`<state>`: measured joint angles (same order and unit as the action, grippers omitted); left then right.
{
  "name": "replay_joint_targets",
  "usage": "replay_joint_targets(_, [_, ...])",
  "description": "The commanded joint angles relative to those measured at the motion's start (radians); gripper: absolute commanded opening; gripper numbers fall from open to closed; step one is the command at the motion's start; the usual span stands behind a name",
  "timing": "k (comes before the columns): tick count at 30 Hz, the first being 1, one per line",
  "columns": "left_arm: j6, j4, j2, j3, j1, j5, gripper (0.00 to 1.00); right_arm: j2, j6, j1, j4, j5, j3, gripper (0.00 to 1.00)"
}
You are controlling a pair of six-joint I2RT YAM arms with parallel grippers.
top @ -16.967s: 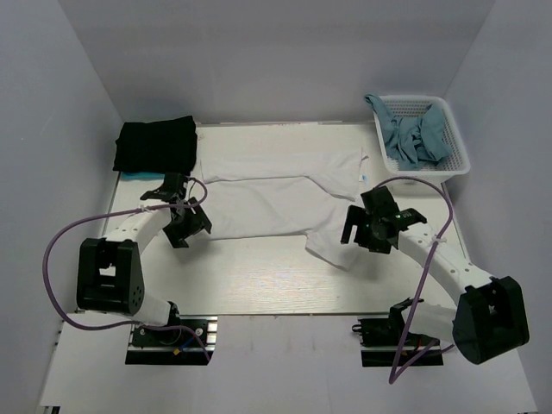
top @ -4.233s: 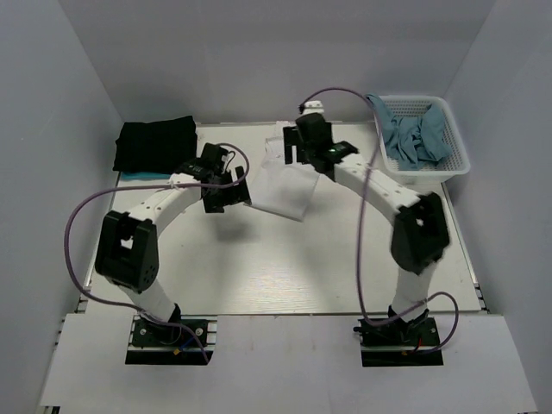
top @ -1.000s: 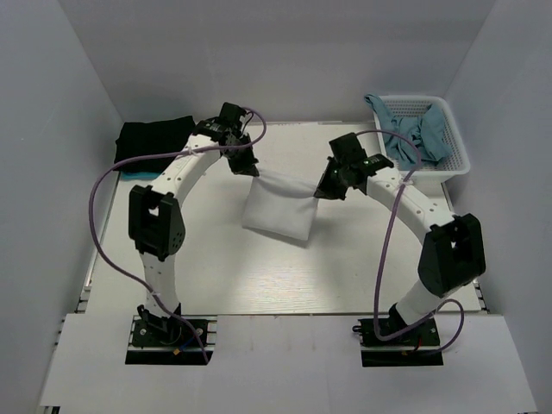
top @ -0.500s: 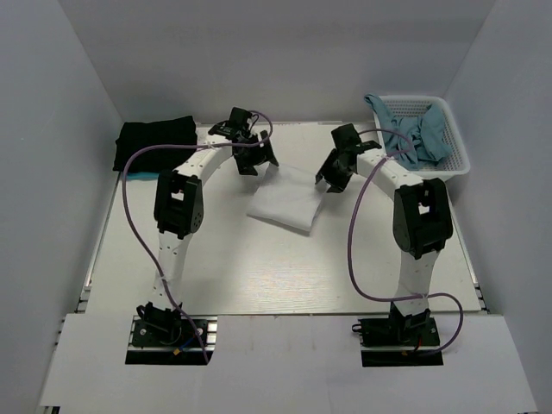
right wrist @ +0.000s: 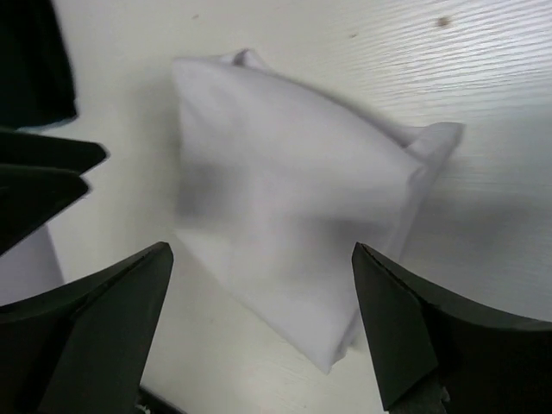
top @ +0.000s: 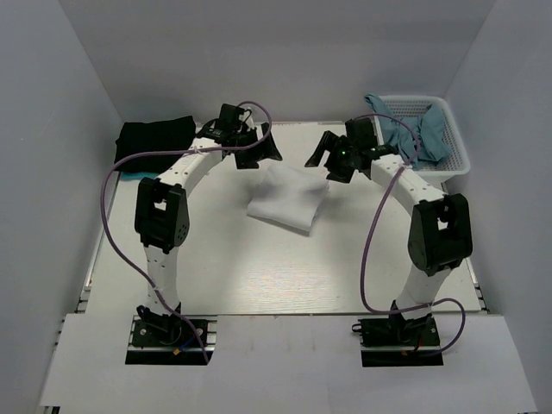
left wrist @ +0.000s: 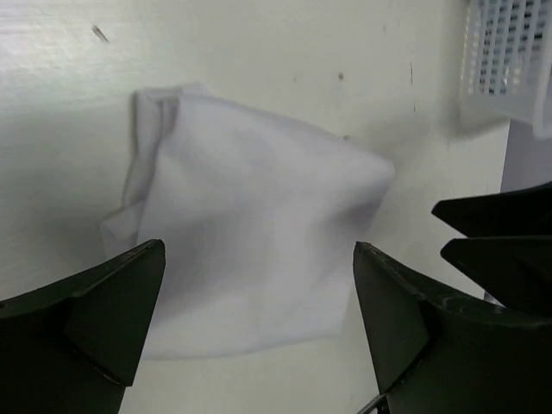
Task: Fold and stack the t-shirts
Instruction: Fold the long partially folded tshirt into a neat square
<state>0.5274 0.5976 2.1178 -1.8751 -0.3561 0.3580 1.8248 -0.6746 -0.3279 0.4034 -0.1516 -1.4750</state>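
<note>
The white t-shirt (top: 287,197) is being shown as a compact, roughly square folded bundle, lying flat near the middle of the table (top: 259,276), slightly toward the far side; its edges are being seen slightly puffed and uneven in both wrist views; the black t-shirt (top: 155,143) is being shown folded at the far left corner, well apart from the white one; the two are not stacked.

The left gripper (top: 259,156) is being held over the far left edge of the white bundle, jaws spread wide, nothing being gripped; the right gripper (top: 327,161) is being held over the far right corner, jaws likewise spread wide, nothing being gripped; in each wrist view the white cloth is being framed between the dark fingers (left wrist: 95,319), with the cloth lying below them rather than pinched; no fingertip is touching the fabric.

A white basket (top: 429,173) is being shown at the far right of the table, just beside the right arm; a blue-green cloth (top: 414,134) is being held inside it, partly draped over its far left rim.
</note>
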Motion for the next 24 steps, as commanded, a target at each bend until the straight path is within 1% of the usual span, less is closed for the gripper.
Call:
replay_joint_targets(1, [-0.009, -0.091, -0.071, 0.094, -0.027, 0.098, 1.00, -0.029, -0.023, -0.008, -0.233, -0.196, 0.117, 0.90])
replay_joint_targets(3, [-0.030, -0.067, -0.062, 0.094, -0.036, 0.108, 1.00, -0.006, -0.051, -0.007, -0.282, -0.223, 0.119, 0.90])
replay_joint_targets(4, [-0.030, -0.067, -0.062, 0.103, -0.037, 0.090, 1.00, 0.043, -0.057, -0.005, -0.291, -0.227, 0.116, 0.90])
replay_joint_targets(6, [-0.044, -0.085, -0.062, 0.157, -0.059, 0.090, 1.00, 0.074, -0.089, 0.009, -0.299, -0.270, 0.101, 0.90])
replay_joint_targets(9, [-0.055, -0.120, -0.041, 0.229, -0.060, 0.078, 1.00, 0.114, -0.092, 0.023, -0.360, -0.214, 0.136, 0.90])
replay_joint_targets(11, [-0.064, -0.136, -0.004, 0.269, -0.060, 0.120, 1.00, 0.162, -0.092, 0.038, -0.429, -0.235, 0.145, 0.90])
replay_joint_targets(14, [-0.064, -0.124, 0.016, 0.303, -0.069, 0.141, 1.00, 0.253, -0.083, 0.053, -0.429, -0.282, 0.133, 0.90])
replay_joint_targets(16, [-0.073, -0.124, 0.025, 0.339, -0.080, 0.118, 1.00, 0.299, -0.086, 0.072, -0.434, -0.302, 0.142, 0.90])
replay_joint_targets(17, [-0.073, -0.124, 0.025, 0.353, -0.080, 0.118, 1.00, 0.307, -0.076, 0.061, -0.437, -0.346, 0.145, 0.89])
replay_joint_targets(21, [-0.085, -0.102, -0.024, 0.425, -0.080, 0.085, 1.00, 0.324, -0.036, 0.059, -0.436, -0.393, 0.173, 0.89])
replay_joint_targets(23, [-0.086, -0.088, -0.082, 0.497, -0.089, 0.076, 1.00, 0.320, 0.010, 0.055, -0.411, -0.411, 0.185, 0.89])
replay_joint_targets(24, [-0.086, -0.088, -0.106, 0.557, -0.089, 0.076, 1.00, 0.308, 0.020, 0.047, -0.407, -0.414, 0.189, 0.89])
